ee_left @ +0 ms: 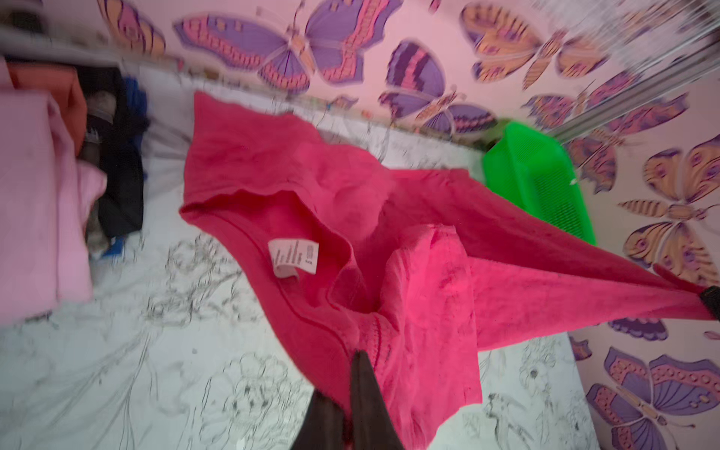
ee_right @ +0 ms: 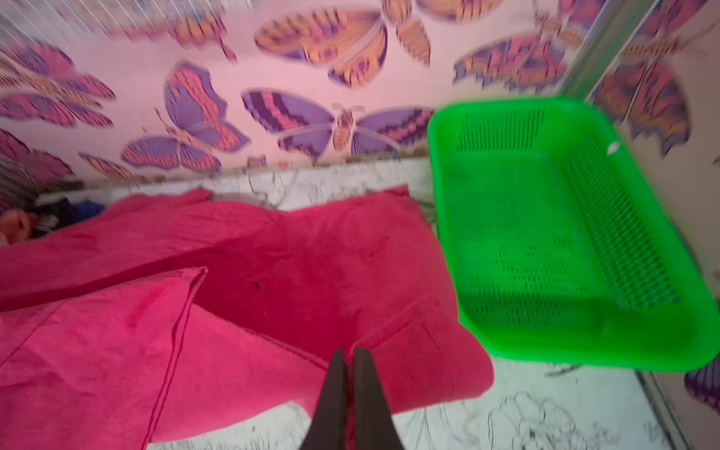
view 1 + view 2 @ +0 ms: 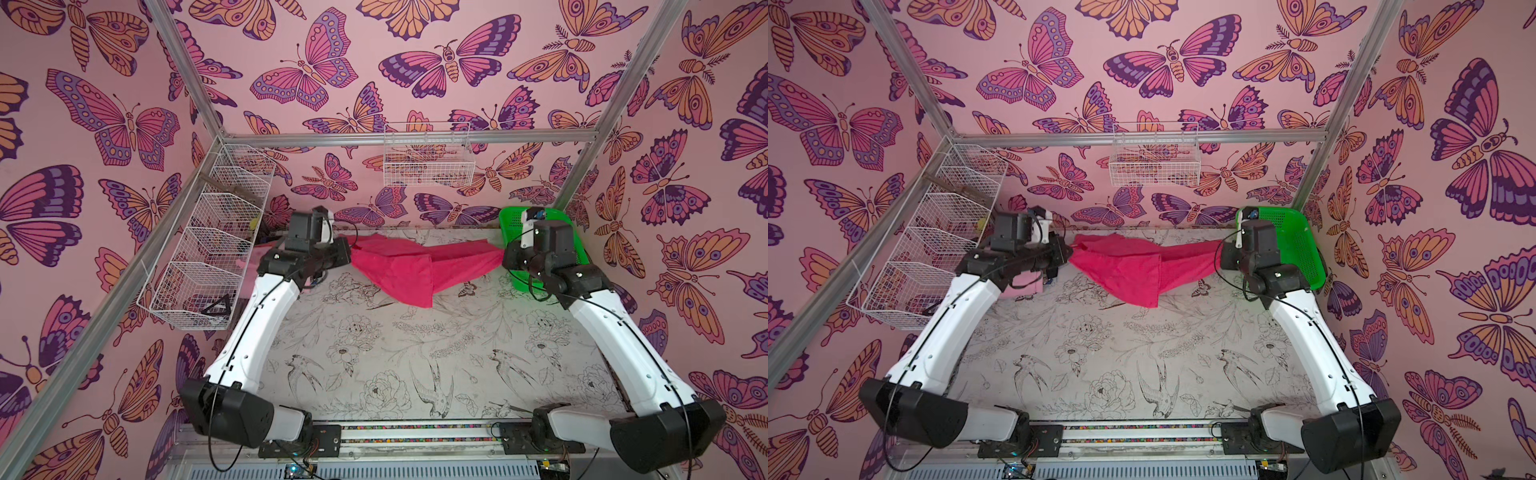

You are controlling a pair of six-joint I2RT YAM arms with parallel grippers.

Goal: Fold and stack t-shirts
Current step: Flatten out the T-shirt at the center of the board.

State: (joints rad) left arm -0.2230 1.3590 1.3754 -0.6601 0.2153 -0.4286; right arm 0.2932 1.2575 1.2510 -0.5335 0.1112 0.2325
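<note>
Just beside the green basket (image 2: 639, 218), clamps one end of the crimson t-shirt (image 3: 399, 266) in the right end effector (image 2: 350, 352). Across the counter (image 3: 415, 365) from the basket, pinches the other end in the left end effector (image 1: 339, 374). Inside the basket, bare mesh. Beyond the shirt from the basket, piled: light pink t-shirt (image 1: 35, 195), orange t-shirt (image 1: 58, 89), dark t-shirts (image 1: 120, 187).

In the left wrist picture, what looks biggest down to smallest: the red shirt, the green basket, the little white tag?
1. crimson t-shirt
2. green basket, farther away, so it may look smaller than it is
3. white neck label
</note>
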